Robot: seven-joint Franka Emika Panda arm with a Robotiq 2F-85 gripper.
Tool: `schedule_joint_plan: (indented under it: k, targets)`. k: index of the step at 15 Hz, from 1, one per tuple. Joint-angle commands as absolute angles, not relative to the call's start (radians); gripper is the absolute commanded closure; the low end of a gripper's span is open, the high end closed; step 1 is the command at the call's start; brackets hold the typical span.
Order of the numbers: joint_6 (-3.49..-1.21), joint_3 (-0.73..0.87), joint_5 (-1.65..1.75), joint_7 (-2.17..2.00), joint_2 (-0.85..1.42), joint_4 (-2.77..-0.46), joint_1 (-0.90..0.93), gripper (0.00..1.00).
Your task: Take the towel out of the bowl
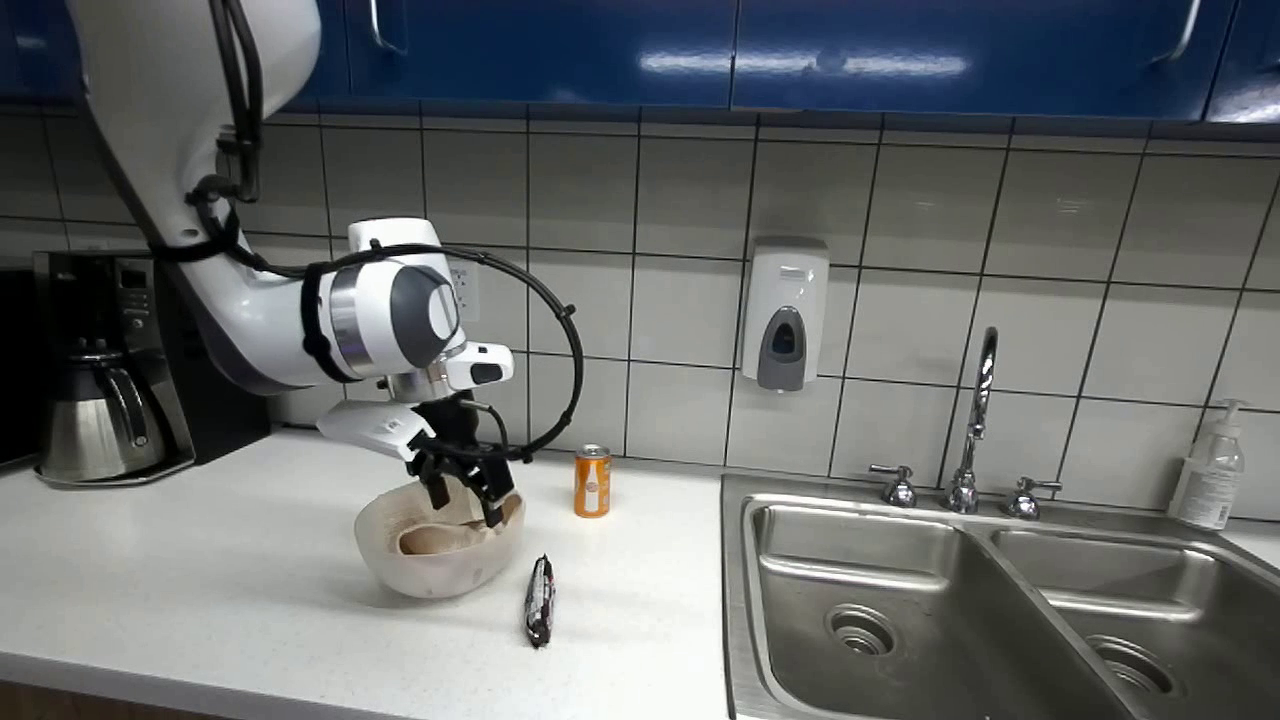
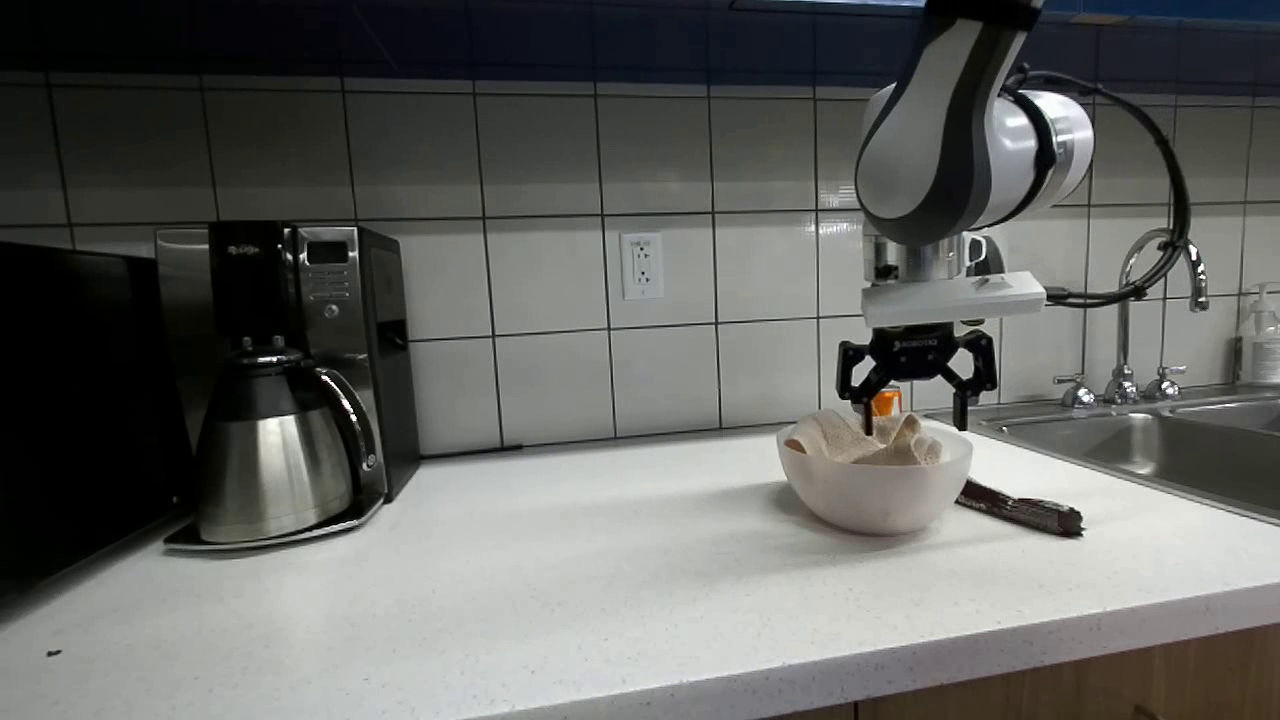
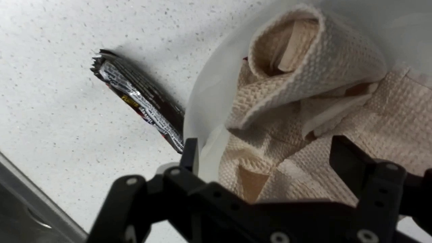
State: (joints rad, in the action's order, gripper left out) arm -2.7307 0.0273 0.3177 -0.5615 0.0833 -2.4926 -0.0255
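Observation:
A beige waffle-textured towel (image 1: 440, 538) lies crumpled inside a whitish translucent bowl (image 1: 430, 578) on the counter. Towel (image 2: 840, 437) and bowl (image 2: 875, 500) also show in an exterior view, with towel folds rising above the rim. In the wrist view the towel (image 3: 324, 67) has a rolled fold at the top and lies within the bowl wall (image 3: 210, 81). My gripper (image 1: 467, 508) points down over the bowl, also seen in an exterior view (image 2: 914, 422). In the wrist view the gripper (image 3: 265, 152) is open, one finger over the towel, the other near the bowl's edge. I cannot tell whether either touches.
A dark candy bar (image 1: 539, 602) lies beside the bowl, also in the wrist view (image 3: 141, 101). An orange can (image 1: 592, 481) stands behind it near the wall. A steel sink (image 1: 735, 600) is to one side, and a coffee maker (image 2: 350, 370) is on the other.

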Motion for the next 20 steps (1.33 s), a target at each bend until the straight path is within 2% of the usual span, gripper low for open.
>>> schedule_joint_plan:
  k: [1, 9, 20]
  targets:
    - [-2.746, 0.045, 0.319, -0.610, 0.122, -2.461, 0.011, 0.00]
    - [-2.810, 0.063, 0.292, -0.679, 0.210, -2.441, 0.086, 0.00]
    - [-2.859, 0.101, 0.234, -0.627, 0.198, -2.490, 0.109, 0.00]
